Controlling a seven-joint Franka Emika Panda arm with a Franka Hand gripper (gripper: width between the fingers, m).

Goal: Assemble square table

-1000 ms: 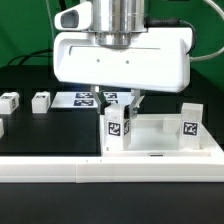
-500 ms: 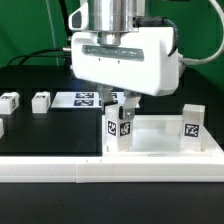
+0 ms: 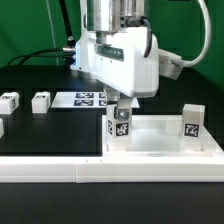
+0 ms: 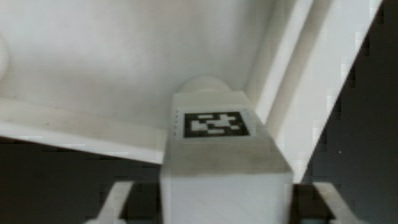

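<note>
The square table slab (image 3: 158,138) lies flat at the exterior view's right, against the front rail. A white tagged leg (image 3: 119,128) stands upright at its near-left corner, and my gripper (image 3: 120,106) is shut on it from above. A second leg (image 3: 192,124) stands upright at the slab's right corner. In the wrist view the held leg (image 4: 219,140) runs out between my fingers (image 4: 128,202), its tag facing the camera, with the slab's raised rim (image 4: 299,60) just beyond it. Where the leg meets its socket is hidden.
Two loose tagged legs (image 3: 10,100) (image 3: 41,100) lie on the black board at the exterior view's left. The marker board (image 3: 88,98) lies behind the gripper. A long white rail (image 3: 110,172) borders the front edge.
The gripper has turned about its vertical axis with the leg in it, so its broad body now shows narrower. The leg has stayed at the same corner.
</note>
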